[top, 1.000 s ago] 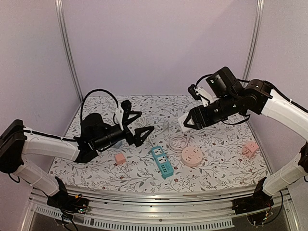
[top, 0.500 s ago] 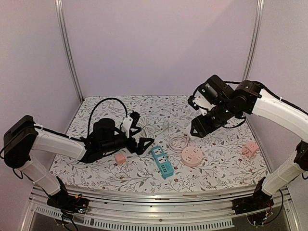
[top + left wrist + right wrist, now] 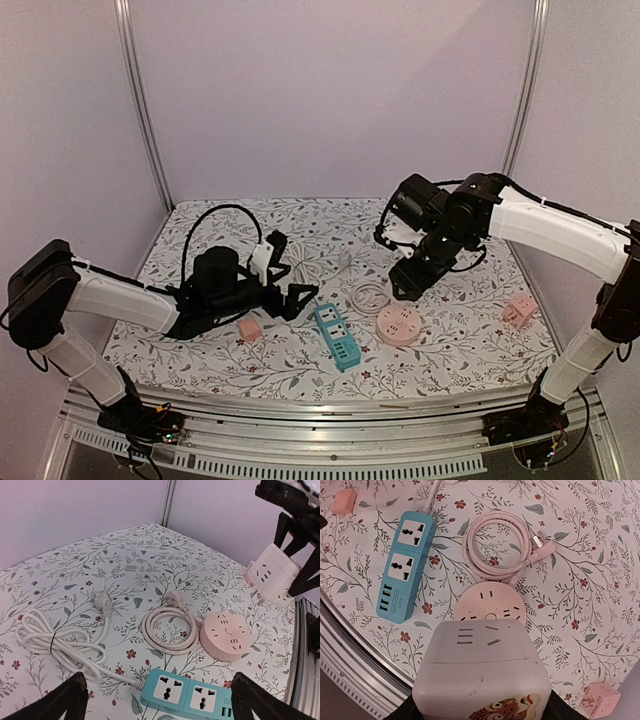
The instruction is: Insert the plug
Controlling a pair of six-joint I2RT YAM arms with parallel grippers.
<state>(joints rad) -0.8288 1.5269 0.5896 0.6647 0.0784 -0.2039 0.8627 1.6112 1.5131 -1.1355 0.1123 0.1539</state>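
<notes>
Now, hovering with the white cube plug [image 3: 482, 675] pinched firmly in the right gripper [image 3: 408, 283], prongs angled downward. Held clear of the floral cloth [image 3: 460, 340], presumably to line those prongs up over the round pink socket [image 3: 489, 605] close below. Looks like hard, smooth plastic: boxy, rounded corners, slotted faces, a cartoon sticker on one side. Down there, a flat matte puck, with a pale cable [image 3: 495, 545] coiled neatly alongside. Over to the left gripper [image 3: 298, 297]: spread wide, holding nothing, parked low near the blue power strip [image 3: 187, 695], perhaps ready to steady a socket. Not yet inserted.
</notes>
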